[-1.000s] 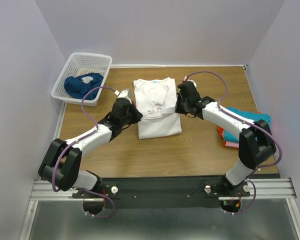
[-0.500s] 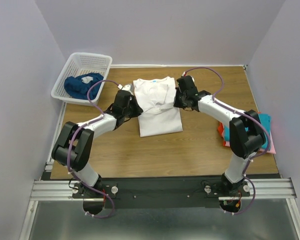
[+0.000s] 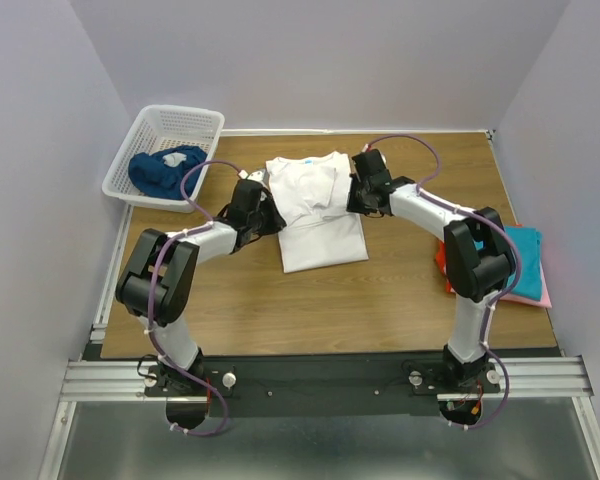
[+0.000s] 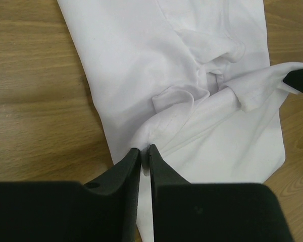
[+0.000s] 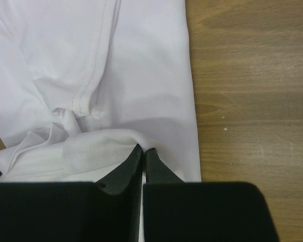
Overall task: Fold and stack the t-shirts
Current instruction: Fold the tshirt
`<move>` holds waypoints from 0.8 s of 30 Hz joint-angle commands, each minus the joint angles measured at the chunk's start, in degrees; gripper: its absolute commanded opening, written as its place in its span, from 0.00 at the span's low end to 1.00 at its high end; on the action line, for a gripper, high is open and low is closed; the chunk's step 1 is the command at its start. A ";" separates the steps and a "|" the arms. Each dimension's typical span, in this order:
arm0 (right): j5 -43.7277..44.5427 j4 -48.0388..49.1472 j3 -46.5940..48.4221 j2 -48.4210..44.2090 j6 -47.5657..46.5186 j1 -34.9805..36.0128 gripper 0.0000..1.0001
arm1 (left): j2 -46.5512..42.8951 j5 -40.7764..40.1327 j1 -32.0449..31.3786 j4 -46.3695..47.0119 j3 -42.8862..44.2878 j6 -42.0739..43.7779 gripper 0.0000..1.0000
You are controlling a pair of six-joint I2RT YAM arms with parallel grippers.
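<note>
**White shirt pinched at both side edges**

The white t-shirt [image 3: 318,215] lies partly folded on the far middle of the wooden table [image 3: 380,290], with its neck toward the far edge. A raised, rumpled fold runs across its middle. The left gripper [image 4: 145,149] has its fingers pressed together on the shirt's left edge, with cloth bunched between the tips. The right gripper [image 5: 143,149] pinches a hemmed fold at the shirt's right edge in the same way. At the table's far left corner, a white lattice basket [image 3: 193,125] holds a crumpled dark blue shirt [image 3: 160,172]. Near the right edge of the table, a teal shirt [image 3: 525,252] lies on top of a pink shirt [image 3: 537,297] and a red-orange shirt [image 3: 442,262].
</note>
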 commanded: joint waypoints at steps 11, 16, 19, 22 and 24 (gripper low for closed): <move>-7.36 1.38 -0.42 -5.28 -2.40 -1.39 1.00 | -8.59 0.52 1.19 0.08 2.26 0.69 0.98; -17.91 4.88 -7.46 -9.50 -2.23 -0.51 1.00 | -17.47 0.70 0.75 1.49 -6.88 -1.33 0.98; -21.08 6.56 -9.49 -9.33 -1.97 1.42 1.00 | -23.70 -0.09 0.75 1.58 -12.94 -2.21 0.98; -22.15 7.79 -9.24 -7.49 -1.97 3.18 1.00 | -30.38 -2.02 0.75 0.53 -18.39 -2.39 0.98; -22.32 8.24 -8.62 -6.09 -2.14 3.79 1.00 | -33.20 -2.99 0.84 -1.05 -20.59 -2.82 0.98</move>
